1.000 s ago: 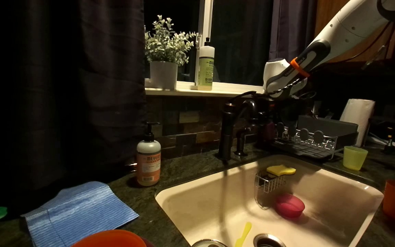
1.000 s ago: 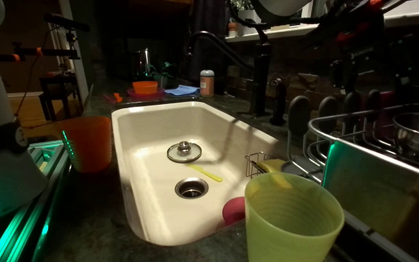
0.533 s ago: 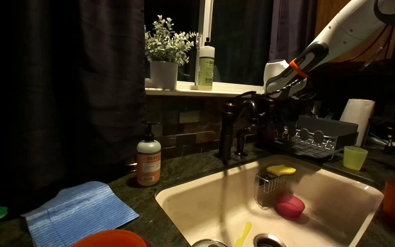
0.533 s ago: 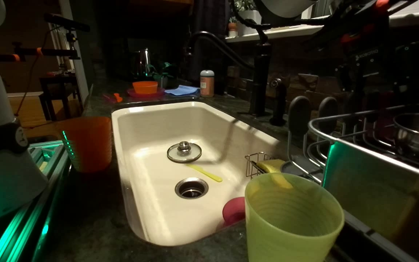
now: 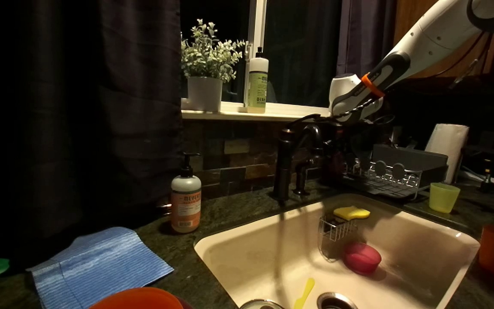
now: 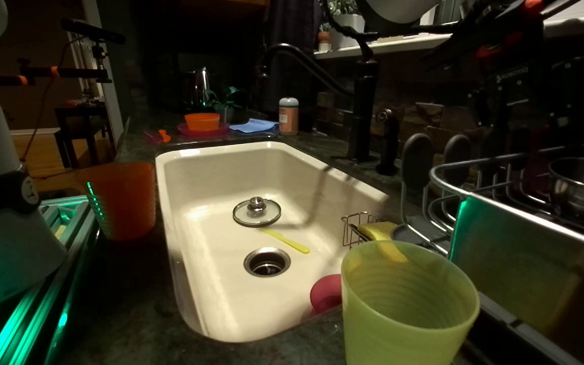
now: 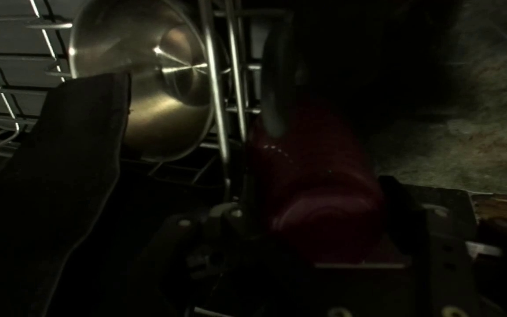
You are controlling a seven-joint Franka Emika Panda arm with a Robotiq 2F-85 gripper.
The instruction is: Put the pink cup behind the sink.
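Just beside the wire dish rack [image 5: 398, 171], my tool [image 7: 317, 193] pinches the smooth, rounded pink cup [image 7: 317, 163], dim in shadow, with a shiny steel bowl [image 6: 583, 178] inside the rack and the glossy cream sink [image 6: 221, 182] near it.

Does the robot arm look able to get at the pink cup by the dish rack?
Yes, apparently: in the dim wrist view the tool looks closed on the pink cup, with nothing visible between. A grey dish-rack paddle partly hides it there, so lifting might snag.
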